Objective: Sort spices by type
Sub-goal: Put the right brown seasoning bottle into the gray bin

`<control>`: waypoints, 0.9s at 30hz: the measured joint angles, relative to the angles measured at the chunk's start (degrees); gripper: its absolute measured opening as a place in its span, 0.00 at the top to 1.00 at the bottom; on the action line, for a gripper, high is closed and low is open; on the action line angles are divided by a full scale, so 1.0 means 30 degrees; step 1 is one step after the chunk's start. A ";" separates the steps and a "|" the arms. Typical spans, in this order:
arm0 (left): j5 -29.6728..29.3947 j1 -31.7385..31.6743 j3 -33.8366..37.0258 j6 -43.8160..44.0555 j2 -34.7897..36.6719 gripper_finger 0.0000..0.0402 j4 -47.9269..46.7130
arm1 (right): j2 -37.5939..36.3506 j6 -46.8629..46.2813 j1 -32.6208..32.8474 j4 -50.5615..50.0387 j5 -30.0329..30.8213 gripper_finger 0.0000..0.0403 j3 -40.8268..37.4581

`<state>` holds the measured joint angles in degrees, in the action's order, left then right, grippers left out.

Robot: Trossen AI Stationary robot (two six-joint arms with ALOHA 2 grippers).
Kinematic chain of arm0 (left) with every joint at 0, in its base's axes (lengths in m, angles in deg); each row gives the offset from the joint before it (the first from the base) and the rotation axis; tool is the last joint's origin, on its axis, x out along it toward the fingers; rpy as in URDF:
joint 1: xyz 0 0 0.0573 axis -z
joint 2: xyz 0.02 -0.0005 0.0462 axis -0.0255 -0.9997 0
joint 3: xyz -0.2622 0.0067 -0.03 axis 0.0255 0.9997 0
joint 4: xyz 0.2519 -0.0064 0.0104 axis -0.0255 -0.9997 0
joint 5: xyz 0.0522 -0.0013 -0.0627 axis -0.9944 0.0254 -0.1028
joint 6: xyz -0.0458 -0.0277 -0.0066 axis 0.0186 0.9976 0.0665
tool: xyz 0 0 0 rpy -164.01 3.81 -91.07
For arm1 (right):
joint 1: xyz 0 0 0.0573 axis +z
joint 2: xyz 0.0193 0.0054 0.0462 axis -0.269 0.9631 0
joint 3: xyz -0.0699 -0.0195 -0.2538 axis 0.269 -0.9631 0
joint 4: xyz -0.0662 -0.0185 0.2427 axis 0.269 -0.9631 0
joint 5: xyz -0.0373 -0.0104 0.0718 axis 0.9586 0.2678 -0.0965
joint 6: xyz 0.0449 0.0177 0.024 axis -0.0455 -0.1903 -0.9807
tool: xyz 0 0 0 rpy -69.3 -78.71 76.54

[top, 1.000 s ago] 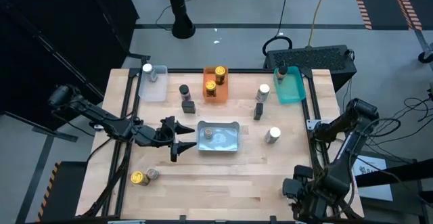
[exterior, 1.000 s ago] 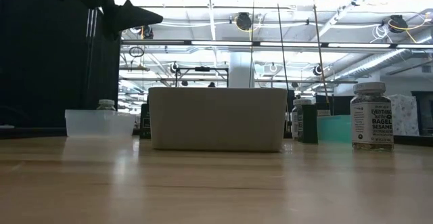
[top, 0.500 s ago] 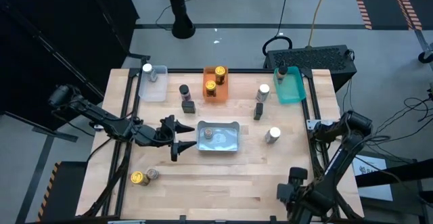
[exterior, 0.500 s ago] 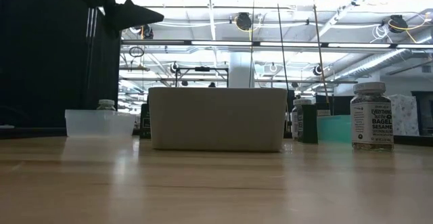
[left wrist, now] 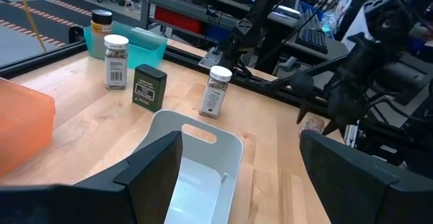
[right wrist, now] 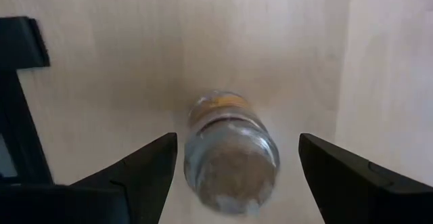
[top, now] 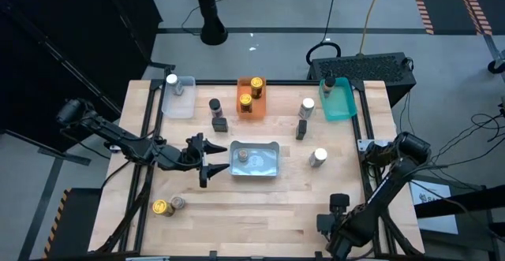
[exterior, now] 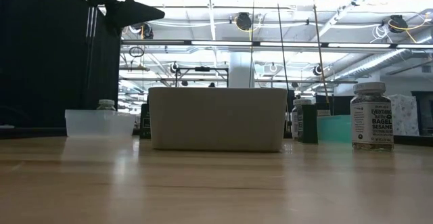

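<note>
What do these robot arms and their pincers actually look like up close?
Both arms are dark, nearly black, built of slim links joined by rounded joints, with black cables running alongside. The left gripper and the right gripper each end in two flat, wedge-shaped black fingers with angular edges. White lettering shows on the right arm.
</note>
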<state>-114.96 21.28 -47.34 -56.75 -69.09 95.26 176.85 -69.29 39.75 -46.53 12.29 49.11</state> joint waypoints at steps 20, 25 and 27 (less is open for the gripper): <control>-0.0240 0.0000 0.0000 -0.0007 0.0000 0.24 -0.0211 | -0.0023 0.2012 -0.1101 0.0319 -0.2234 0.62 0.0334; -0.0240 0.0000 0.0000 -0.0007 0.0000 0.24 -0.0203 | -0.0123 0.4129 -0.2531 -0.3343 -0.2954 0.62 0.2867; -0.0240 0.0000 0.0000 -0.0002 0.0000 0.24 -0.0204 | -0.0124 0.5638 -0.3490 -0.5020 -0.2938 0.62 0.4166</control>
<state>-115.68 21.28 -47.34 -56.75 -69.09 94.65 176.47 -52.38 29.28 -61.59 3.47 61.61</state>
